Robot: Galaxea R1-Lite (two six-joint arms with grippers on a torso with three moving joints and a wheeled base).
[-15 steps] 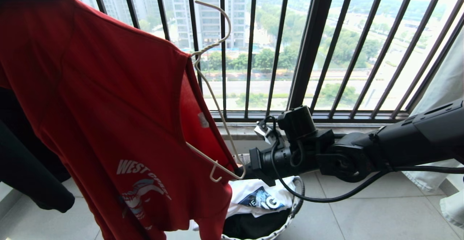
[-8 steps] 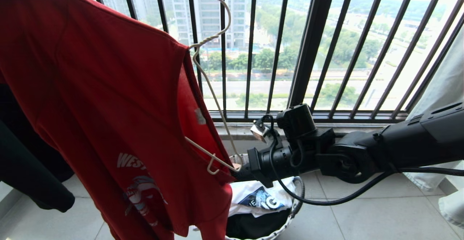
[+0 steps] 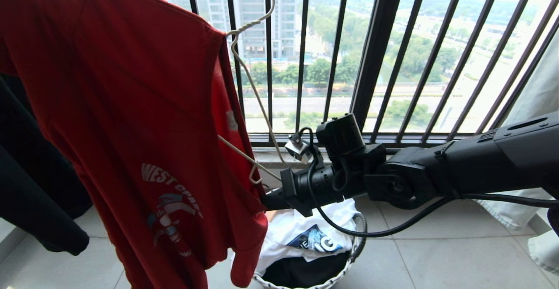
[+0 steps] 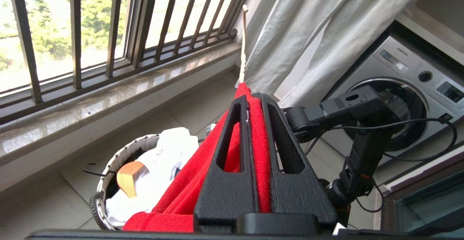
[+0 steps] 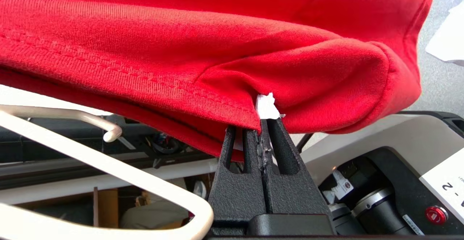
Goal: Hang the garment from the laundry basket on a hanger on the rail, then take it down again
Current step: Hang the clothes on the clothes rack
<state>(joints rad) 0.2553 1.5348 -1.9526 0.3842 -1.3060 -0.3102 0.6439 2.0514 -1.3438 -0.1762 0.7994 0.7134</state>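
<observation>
The right tool (image 5: 261, 131) is clamped on the neckline edge of the red garment (image 3: 131, 118), just beside the lower corner of the off-white hanger (image 3: 249, 84). The left tool (image 4: 253, 102) pinches a fold of the same garment and the hanger's arm inside it, holding both up before the window bars (image 3: 375, 53). Below them the laundry basket (image 3: 356, 249) stands on the tiled floor (image 3: 436, 263), holding a white printed garment (image 3: 305, 236).

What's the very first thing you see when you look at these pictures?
A big red T-shirt fills the left side of the head view, held up in front of the window bars with a thin white hanger at its edge. The black right arm reaches in from the right, its end effector shut on the shirt's neckline above a laundry basket.
</observation>
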